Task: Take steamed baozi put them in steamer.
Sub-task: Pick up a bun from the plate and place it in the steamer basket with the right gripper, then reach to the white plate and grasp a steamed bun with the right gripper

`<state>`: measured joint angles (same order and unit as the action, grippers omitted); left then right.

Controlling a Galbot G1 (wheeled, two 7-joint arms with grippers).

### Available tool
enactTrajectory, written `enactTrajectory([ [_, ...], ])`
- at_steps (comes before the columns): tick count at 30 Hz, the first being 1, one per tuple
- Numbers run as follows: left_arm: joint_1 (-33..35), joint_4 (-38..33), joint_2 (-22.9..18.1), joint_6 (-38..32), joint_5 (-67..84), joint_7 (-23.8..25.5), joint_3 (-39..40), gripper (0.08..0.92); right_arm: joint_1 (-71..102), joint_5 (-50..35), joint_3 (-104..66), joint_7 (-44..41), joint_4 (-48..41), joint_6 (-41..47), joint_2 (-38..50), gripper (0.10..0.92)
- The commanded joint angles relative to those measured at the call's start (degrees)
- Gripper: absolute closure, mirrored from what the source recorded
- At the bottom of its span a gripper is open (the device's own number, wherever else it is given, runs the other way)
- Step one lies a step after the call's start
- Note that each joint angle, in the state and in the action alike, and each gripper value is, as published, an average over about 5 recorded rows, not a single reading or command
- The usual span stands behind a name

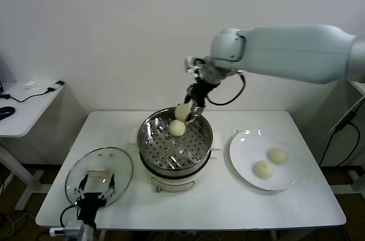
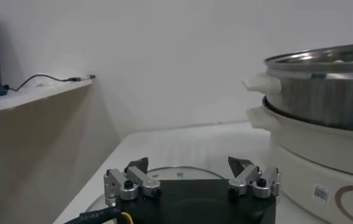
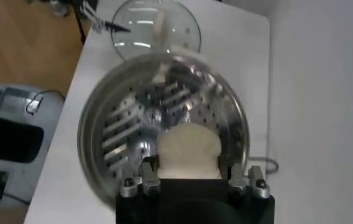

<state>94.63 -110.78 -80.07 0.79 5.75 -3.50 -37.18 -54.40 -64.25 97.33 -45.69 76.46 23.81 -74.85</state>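
Note:
My right gripper point(image 1: 190, 107) is shut on a pale baozi point(image 1: 182, 111) and holds it just above the far rim of the shiny steamer point(image 1: 149, 151). In the right wrist view the baozi point(image 3: 187, 145) sits between the fingers of this gripper point(image 3: 187, 167), over the perforated tray point(image 3: 128, 125). A second baozi point(image 1: 177, 128) lies on the tray at the far side. Two more baozi point(image 1: 278, 155) point(image 1: 263, 169) lie on the white plate point(image 1: 242, 150) to the right. My left gripper point(image 1: 97, 186) is open and empty, low over the glass lid, left of the steamer point(image 2: 322, 91).
The round glass lid point(image 1: 117, 167) with a white handle lies flat at the table's front left; it shows under the left gripper point(image 2: 192, 168) in the left wrist view point(image 2: 182, 173). A side table point(image 1: 23, 107) with cables stands farther left.

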Motion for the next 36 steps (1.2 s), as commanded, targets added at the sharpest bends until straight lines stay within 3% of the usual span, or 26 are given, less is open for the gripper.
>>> enactTrajectory([
  [1, -0.09, -0.11, -0.03, -0.05, 0.09, 0.05, 0.06, 0.177, 7.4, -3.57, -1.83, 5.68, -2.85, 4.67, -10.93, 0.381],
  [12, -0.87, 1.08, 0.09, -0.05, 0.08, 0.21, 0.77, 0.177, 18.33, 4.29, -1.92, 7.54, -12.29, 5.66, -12.6, 0.381],
  [24, -1.06, 0.8, 0.03, 0.28, 0.04, 0.27, 0.79, 0.177, 21.64, 6.13, -5.96, 6.57, -15.76, 3.68, -12.02, 0.35],
  [30, -0.47, 0.07, -0.02, 0.27, -0.03, 0.2, 0.7, 0.177, 14.64, 6.77, -5.14, 0.88, -11.56, -1.07, -7.32, 0.218],
  [36, 0.03, -1.18, -0.11, 0.37, -0.28, 0.24, 0.76, 0.177, 0.81, 6.88, 1.69, -9.35, -6.73, -9.01, 1.65, 0.203],
])
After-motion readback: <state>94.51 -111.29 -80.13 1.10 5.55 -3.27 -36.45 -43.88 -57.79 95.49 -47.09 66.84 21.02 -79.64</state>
